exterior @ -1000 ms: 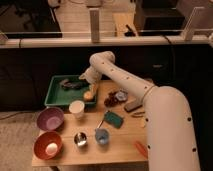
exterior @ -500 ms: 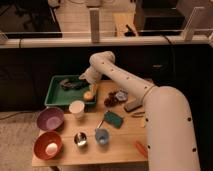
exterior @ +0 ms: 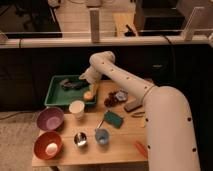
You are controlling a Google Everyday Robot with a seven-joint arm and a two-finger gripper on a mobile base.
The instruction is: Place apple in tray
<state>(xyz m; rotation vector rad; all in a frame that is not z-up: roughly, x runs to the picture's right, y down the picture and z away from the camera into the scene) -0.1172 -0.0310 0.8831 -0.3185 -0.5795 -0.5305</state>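
Observation:
The apple (exterior: 88, 95) is a small yellow-orange fruit lying in the right front corner of the green tray (exterior: 56, 93), just behind the white cup (exterior: 77, 108). My gripper (exterior: 93, 89) hangs over the tray's right edge, right above and beside the apple. The white arm reaches in from the lower right. A dark object (exterior: 72, 84) lies in the tray's middle.
A purple bowl (exterior: 50, 119) and an empty orange-red bowl (exterior: 47, 145) stand front left. A metal cup (exterior: 80, 139), a blue cup (exterior: 101, 136), a green sponge (exterior: 114, 118) and dark items (exterior: 116, 97) sit on the wooden table (exterior: 120, 150).

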